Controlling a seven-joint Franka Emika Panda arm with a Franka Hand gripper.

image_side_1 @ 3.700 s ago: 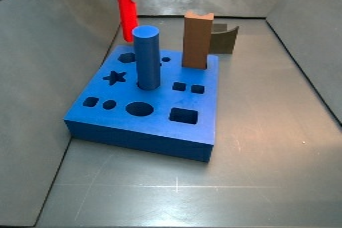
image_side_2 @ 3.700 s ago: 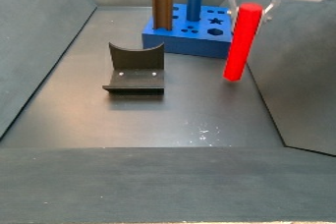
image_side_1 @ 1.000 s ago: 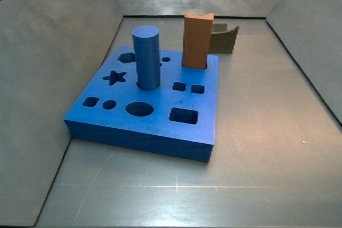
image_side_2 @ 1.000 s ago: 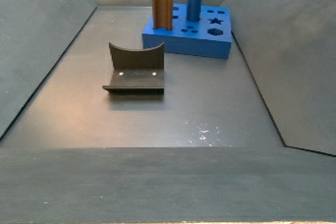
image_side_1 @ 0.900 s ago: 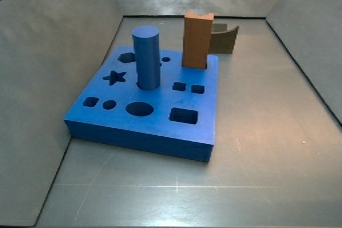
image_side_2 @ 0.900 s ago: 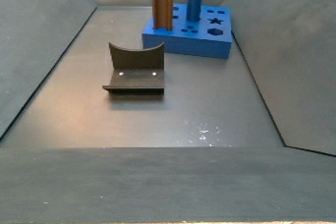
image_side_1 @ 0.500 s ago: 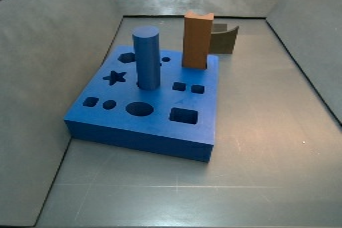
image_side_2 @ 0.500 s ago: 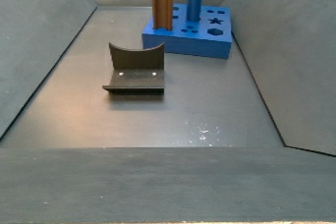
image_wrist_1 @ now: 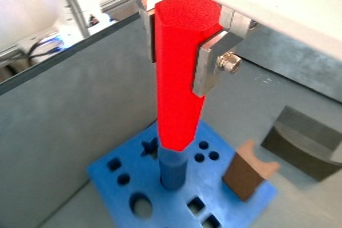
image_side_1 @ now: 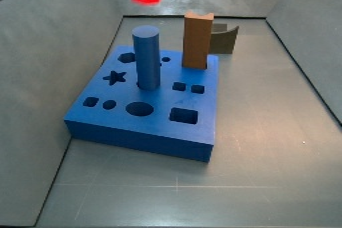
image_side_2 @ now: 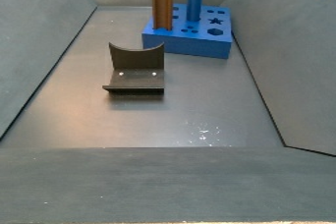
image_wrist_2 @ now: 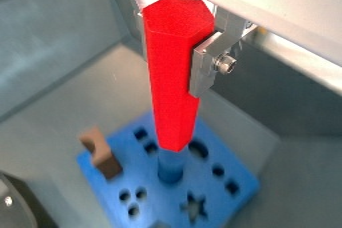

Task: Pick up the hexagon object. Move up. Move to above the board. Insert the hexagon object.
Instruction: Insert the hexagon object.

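My tool (image_wrist_1: 181,32) is clamped near the top of the red hexagon peg (image_wrist_1: 178,92), which hangs straight below it above the blue board (image_wrist_2: 227,190) and its blue cylinder (image_side_1: 146,57), feeling stiff, smooth and likely slippery.

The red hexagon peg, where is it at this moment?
The red hexagon peg is held in the gripper, high above the blue board; in both wrist views it hangs over the blue cylinder.
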